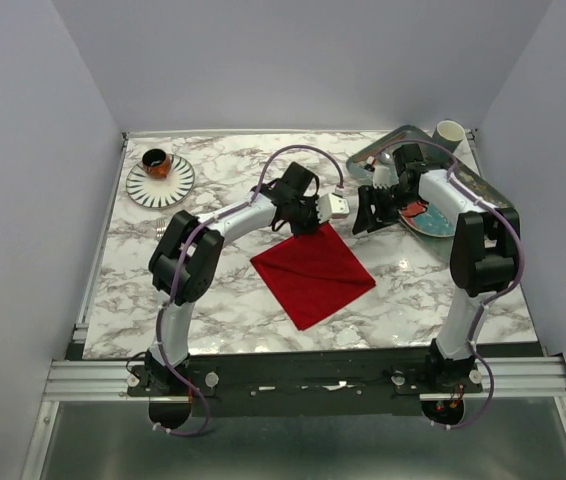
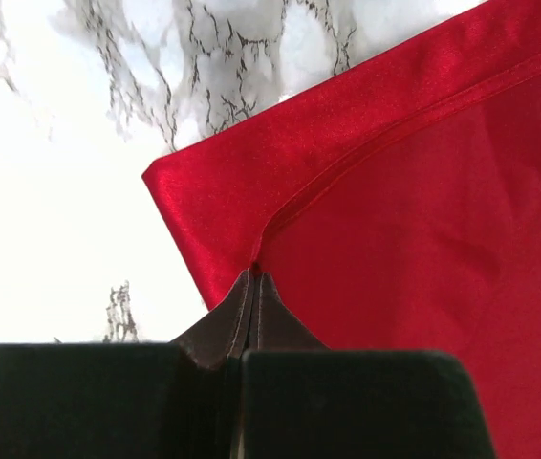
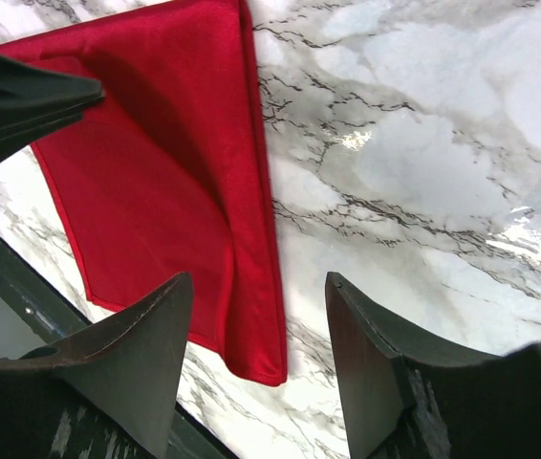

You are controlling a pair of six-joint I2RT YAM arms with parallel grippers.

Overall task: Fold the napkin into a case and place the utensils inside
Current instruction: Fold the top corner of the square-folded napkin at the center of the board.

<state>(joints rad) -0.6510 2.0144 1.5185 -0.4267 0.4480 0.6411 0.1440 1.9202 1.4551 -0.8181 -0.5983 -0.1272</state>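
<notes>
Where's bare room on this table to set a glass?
Bare marble along the far edge between striped plate and tray, and between napkin and right arm. Crowded at the napkin's far corner: left gripper, right gripper.

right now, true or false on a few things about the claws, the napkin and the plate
1. The left claw is shut on an edge of the napkin. True.
2. The right claw is shut too. False: it is open and holds nothing.
3. A striped plate with a cup on it stands at the far left of the table. True.
4. The napkin lies on that plate. False: it lies on the table, near the middle, apart from the plate.
</notes>
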